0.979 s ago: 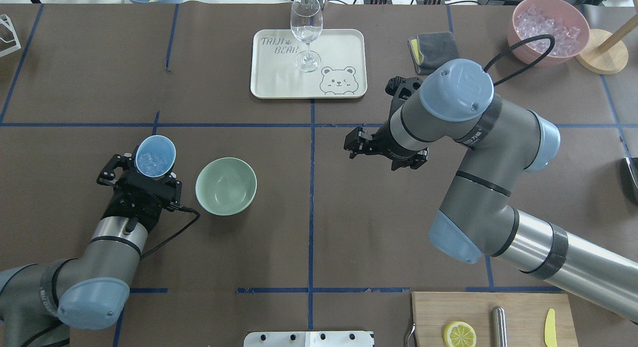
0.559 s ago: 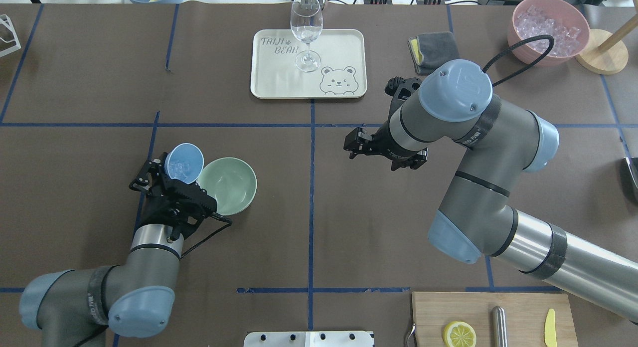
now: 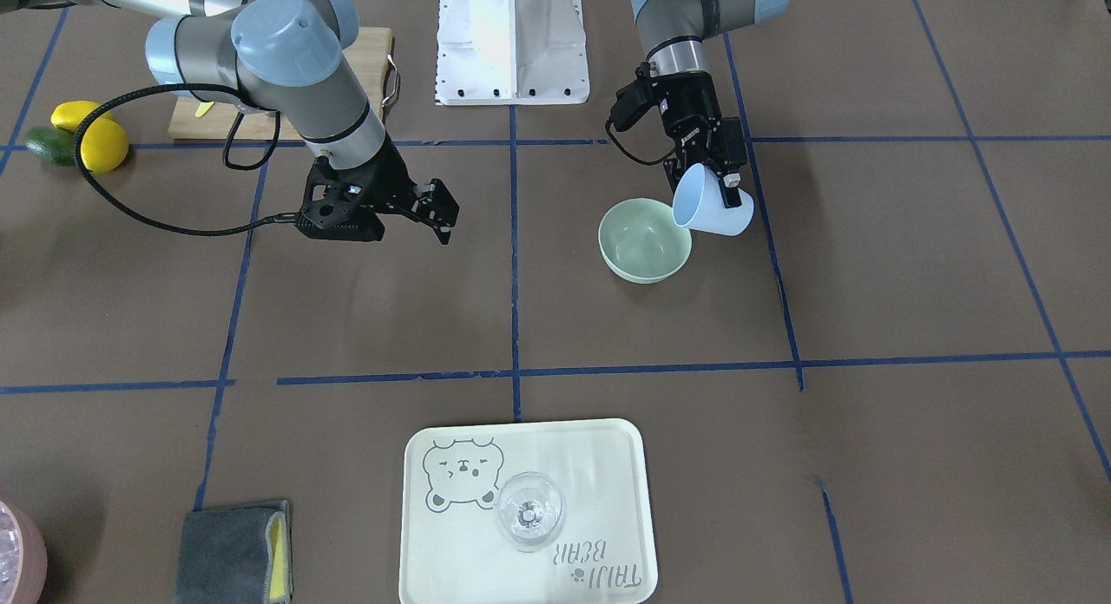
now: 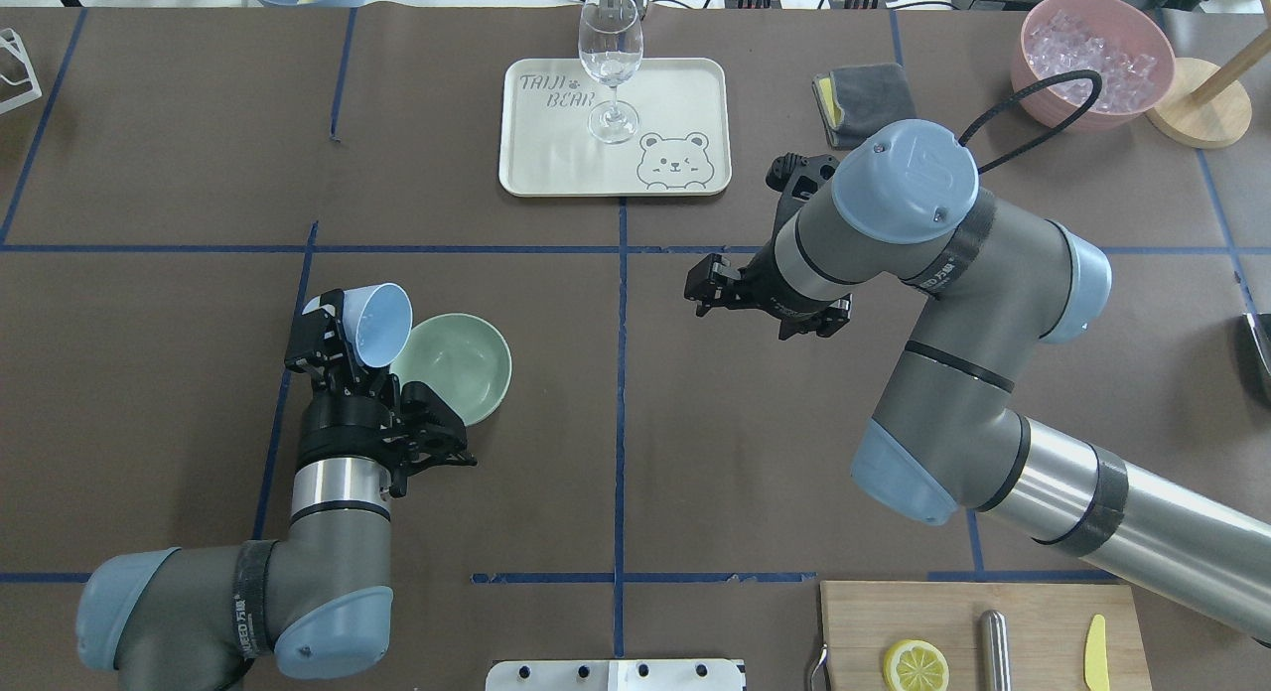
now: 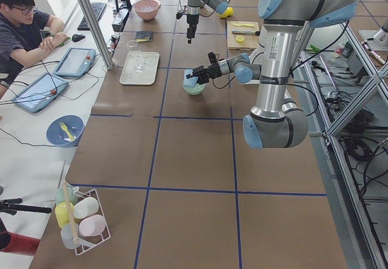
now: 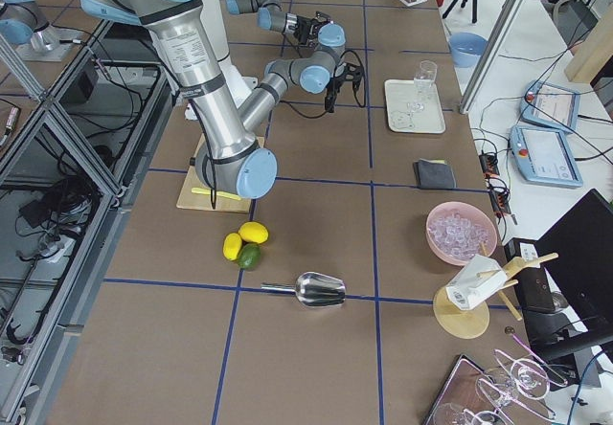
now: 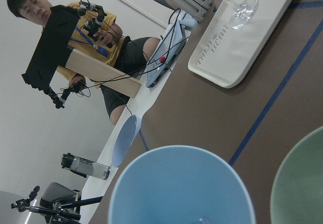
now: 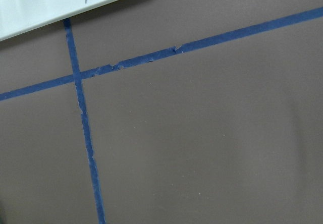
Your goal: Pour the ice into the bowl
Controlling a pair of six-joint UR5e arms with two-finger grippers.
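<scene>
In the lower left of the overhead view, a light blue cup (image 4: 377, 319) is clamped in the left claw (image 4: 343, 339) and tipped on its side, its mouth turned toward the mint-green bowl (image 4: 462, 373). The cup's lip is seen over the bowl's left rim; whether the two touch cannot be told. Of the ice (image 7: 202, 220) only a small clear glint is seen, deep in the cup in the left wrist view. The bowl is set on the brown surface (image 4: 556, 453), with bare room beyond its right and lower edges up to the blue tape line (image 4: 621, 393). Past that line, the right claw (image 4: 700, 292) is held above the surface, fingers spread and nothing gripped, well apart from the bowl.
</scene>
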